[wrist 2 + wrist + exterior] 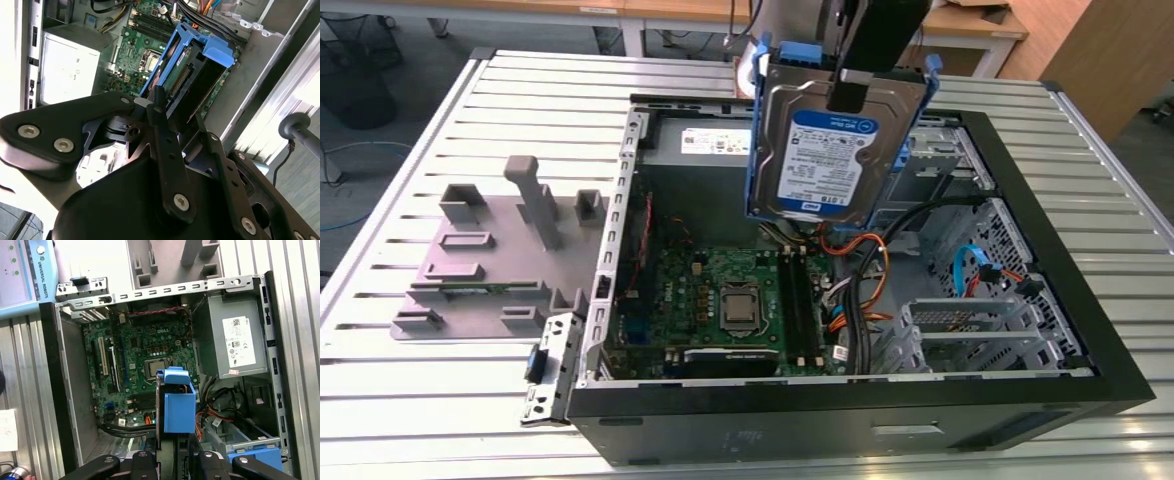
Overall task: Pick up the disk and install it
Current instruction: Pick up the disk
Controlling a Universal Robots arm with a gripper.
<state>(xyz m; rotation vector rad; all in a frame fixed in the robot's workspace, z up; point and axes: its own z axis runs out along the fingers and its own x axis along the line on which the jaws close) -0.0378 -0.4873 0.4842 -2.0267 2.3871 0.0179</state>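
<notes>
The disk (831,150) is a silver hard drive with a white-and-blue label in blue plastic rails. It hangs upright above the open computer case (854,405), over the back half of the motherboard (720,300). My gripper (857,88) comes down from above and is shut on its upper edge. In the second wrist view the disk (199,60) shows edge-on between the black fingers (159,107), with its connector side facing the camera. In the first wrist view the blue rail end of the disk (178,402) hangs over the board's processor area.
A grey power supply (237,340) fills one rear corner of the case. Metal drive cages (987,320) and orange and blue cables (861,255) sit at the exterior view's right. A grey fixture plate (480,250) with upright posts stands on the slatted table left of the case.
</notes>
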